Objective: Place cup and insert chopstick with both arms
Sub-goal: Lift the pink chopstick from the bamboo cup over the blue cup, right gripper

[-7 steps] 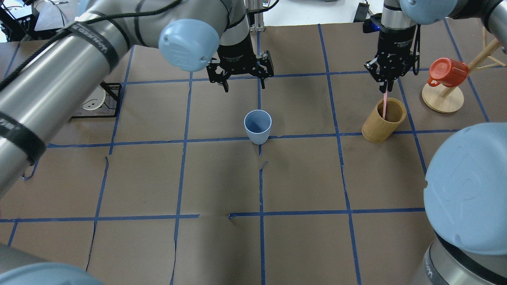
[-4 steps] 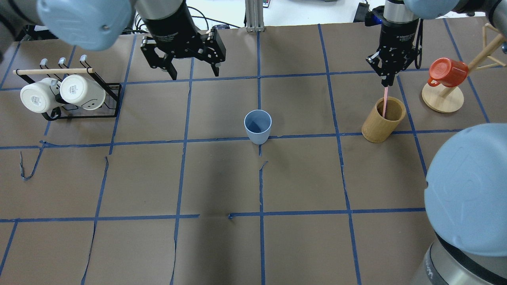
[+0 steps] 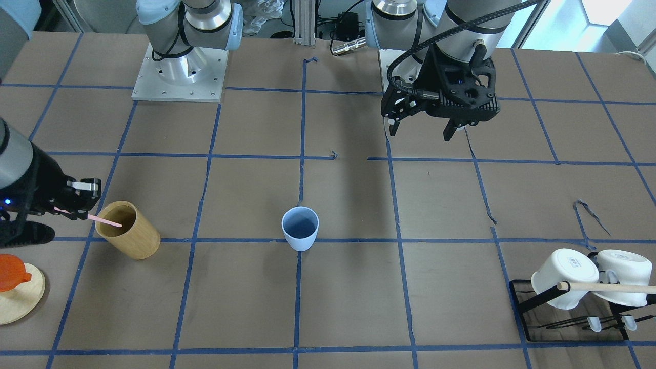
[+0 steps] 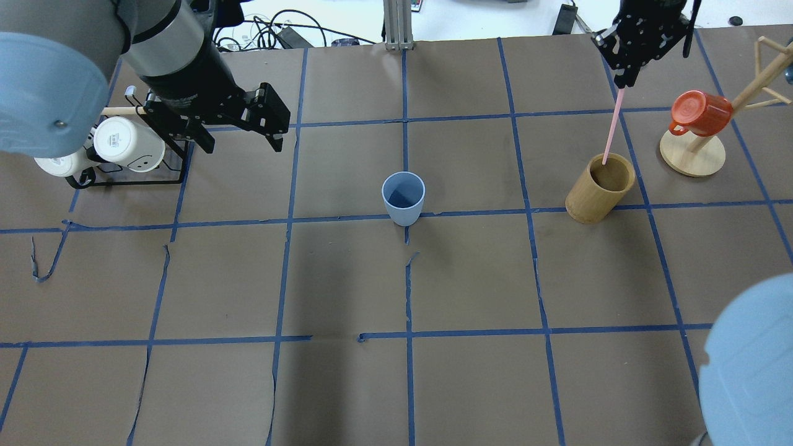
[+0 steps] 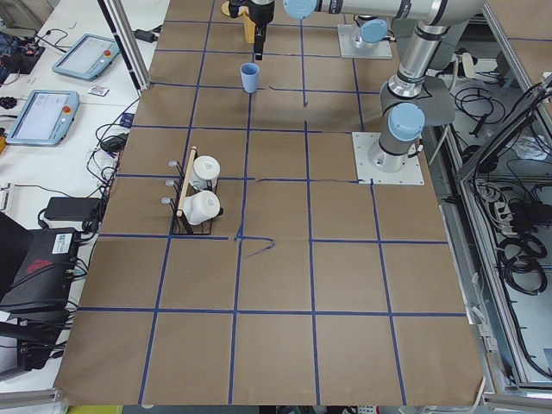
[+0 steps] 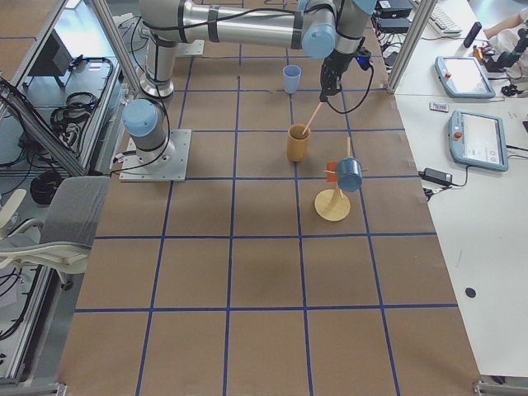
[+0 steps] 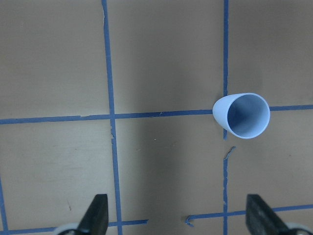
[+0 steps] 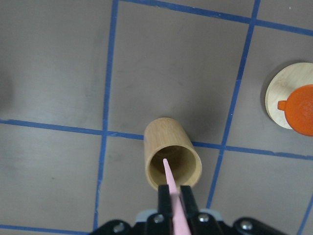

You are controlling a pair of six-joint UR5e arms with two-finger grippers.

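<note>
The light-blue cup (image 4: 403,198) stands upright and empty at the table's middle; it also shows in the front view (image 3: 300,228) and the left wrist view (image 7: 242,115). My left gripper (image 4: 241,145) is open and empty, high up, to the left of the cup and well apart from it. My right gripper (image 4: 622,80) is shut on the top of the pink chopstick (image 4: 612,127). The chopstick hangs down with its tip just at the mouth of the tan wooden cup (image 4: 600,189). The right wrist view shows the chopstick (image 8: 173,200) over that cup (image 8: 172,159).
A black rack with two white mugs (image 4: 124,145) and a wooden rod stands at the left, well apart from my left gripper. A red mug (image 4: 700,114) hangs on a wooden stand at the right, next to the tan cup.
My left arm has swung left, away from the blue cup, still open. My right gripper has risen with the chopstick, drawing it up out of the tan wooden cup.
</note>
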